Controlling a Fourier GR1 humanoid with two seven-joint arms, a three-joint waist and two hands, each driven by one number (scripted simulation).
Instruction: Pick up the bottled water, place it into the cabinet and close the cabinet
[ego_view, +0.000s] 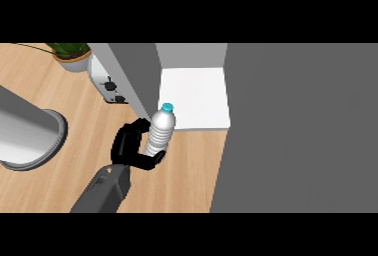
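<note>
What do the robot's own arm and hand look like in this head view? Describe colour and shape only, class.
One arm shows, rising from the lower edge: a smooth, matte dark grey forearm, boxy and widening towards the bottom of the view. It ends in a glossy black hand with thick, rounded, segmented fingers and a thumb. No cables, markings or sleeve are visible. Which arm it is cannot be told; no second arm shows.

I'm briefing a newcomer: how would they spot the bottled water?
Find the grey cabinet with its white shelf. Just before the shelf's front edge, a black hand holds the bottled water upright: white, ribbed, the only thing with a blue cap.
</note>
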